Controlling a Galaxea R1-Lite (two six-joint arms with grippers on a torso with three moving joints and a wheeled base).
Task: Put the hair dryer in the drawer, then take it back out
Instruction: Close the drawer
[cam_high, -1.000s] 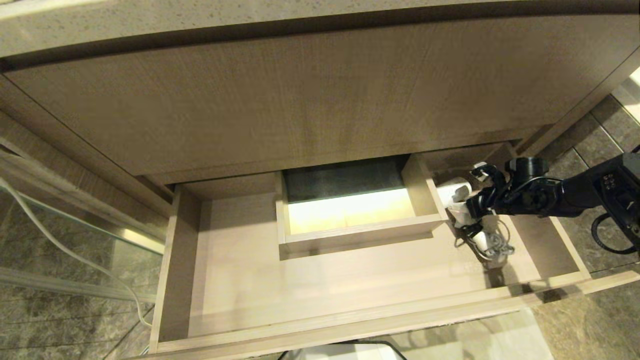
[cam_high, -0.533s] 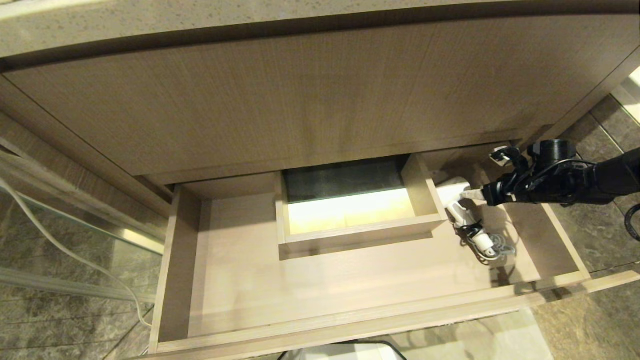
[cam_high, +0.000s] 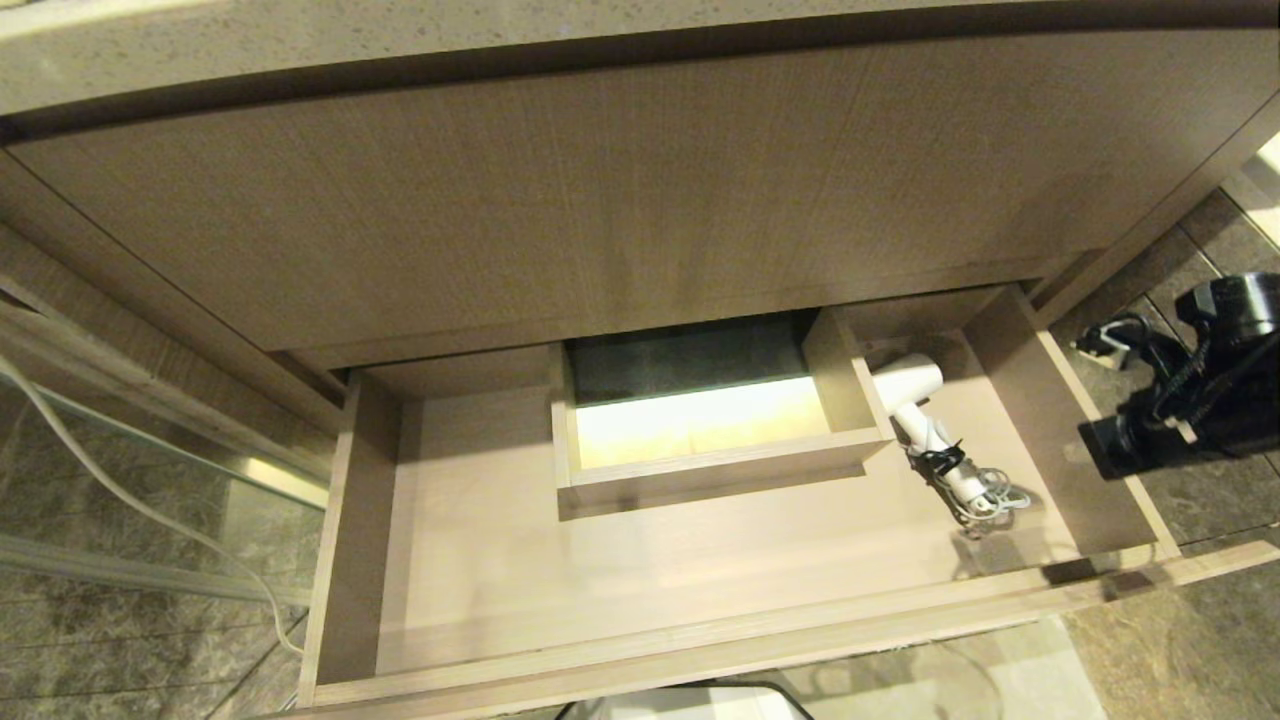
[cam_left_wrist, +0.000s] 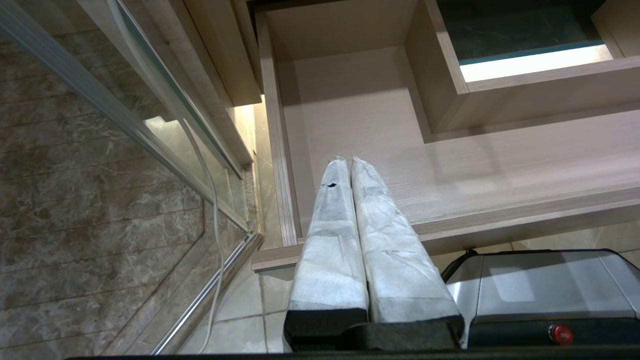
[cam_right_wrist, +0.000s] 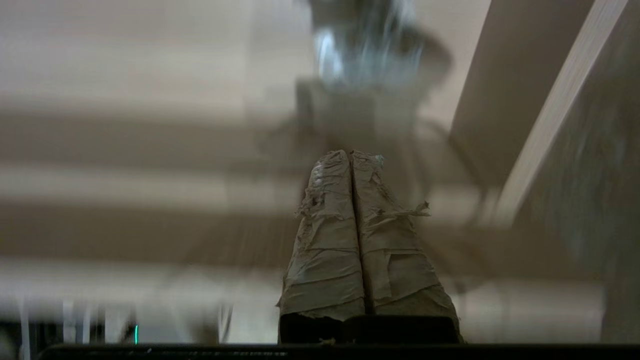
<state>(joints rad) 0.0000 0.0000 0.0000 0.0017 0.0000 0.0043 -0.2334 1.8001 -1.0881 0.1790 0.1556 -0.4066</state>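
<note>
hair dryer (cam_high: 915, 410) lying free in the open drawer (cam_high: 640, 640), right tool (cam_high: 1105, 450) above it

the dryer rests just right of the boxed cutout (cam_high: 700, 420), cord bundled at its handle, likely set there for easy retrieval; right tool pressed together, empty, above the drawer's right front part, where the right wall doesn't bar a sideways reach; left tool (cam_left_wrist: 350, 162) together, empty, near the drawer's left front corner
</note>
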